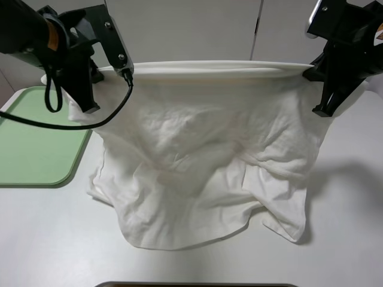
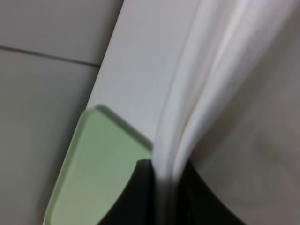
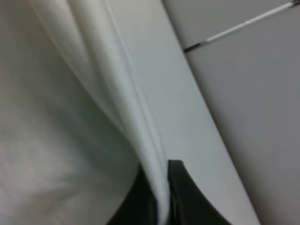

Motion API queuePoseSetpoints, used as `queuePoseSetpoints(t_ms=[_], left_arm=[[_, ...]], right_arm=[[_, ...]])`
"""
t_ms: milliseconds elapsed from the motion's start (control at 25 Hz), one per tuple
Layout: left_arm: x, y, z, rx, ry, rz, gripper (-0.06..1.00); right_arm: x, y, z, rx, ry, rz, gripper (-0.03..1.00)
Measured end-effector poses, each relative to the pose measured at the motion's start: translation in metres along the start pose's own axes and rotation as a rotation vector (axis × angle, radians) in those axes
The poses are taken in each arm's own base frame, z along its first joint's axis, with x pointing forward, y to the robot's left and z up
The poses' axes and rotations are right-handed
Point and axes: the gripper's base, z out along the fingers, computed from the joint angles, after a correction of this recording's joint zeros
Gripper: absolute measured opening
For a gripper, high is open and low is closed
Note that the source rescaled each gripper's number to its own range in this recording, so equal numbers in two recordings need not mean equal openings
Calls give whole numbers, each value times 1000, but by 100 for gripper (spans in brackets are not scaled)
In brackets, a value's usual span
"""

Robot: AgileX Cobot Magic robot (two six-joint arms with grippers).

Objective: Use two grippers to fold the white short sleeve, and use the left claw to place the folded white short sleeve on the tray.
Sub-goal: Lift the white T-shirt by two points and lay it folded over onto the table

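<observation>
nearest the camera, at the near edge of the plain off-white table (image 1: 54, 239), a dark strip (image 1: 197, 284) of something cropped cannot be identified. just beyond it the lower part of the large white short-sleeved cotton t-shirt (image 1: 197, 155) lies slumped and wrinkled on the middle of the table, one loose corner sagging toward the near right. farther back the cloth rises off the surface, and its upper edge is pulled into a taut, nearly level line between the two arms. the black left claw (image 1: 87, 98) is pressed together on the left end of that edge, and its wrist view shows gathered cloth pinched between its fingers (image 2: 161, 173). the black right claw (image 3: 161, 187) is likewise clamped on the right end, with cloth running straight into its closed tips. judged from this, the fold is only under way: one edge is raised but not yet laid over the rest, no neat folded packet exists, and the transfer is all left to do. the flat pale green rectangular plastic tray (image 1: 36, 149) sits at the left edge of the table, bare, with the shirt's left side just beside its rim but not on it. the table carries nothing else in view. behind its far edge stand plain pale wall panels (image 1: 197, 30) with a thin vertical seam.
</observation>
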Motion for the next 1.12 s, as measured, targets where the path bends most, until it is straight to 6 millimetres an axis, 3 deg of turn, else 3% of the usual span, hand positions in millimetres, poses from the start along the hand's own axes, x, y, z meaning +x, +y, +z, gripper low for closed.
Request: queuePoseSetpoints(t_ms=[120, 480, 800, 1120], left_arm=[[-4, 13, 30, -21, -25, -32, 1], [-7, 29, 78, -32, -45, -31, 1], [-19, 44, 96, -59, -50, -38, 1], [-18, 33, 94, 18, 38, -133, 1]], right_arm=[[-3, -11, 13, 47, -32, -4, 0], [-16, -23, 67, 84, -90, -79, 0], [-29, -39, 91, 121, -125, -93, 0], [-25, -38, 90, 76, -62, -55, 0]])
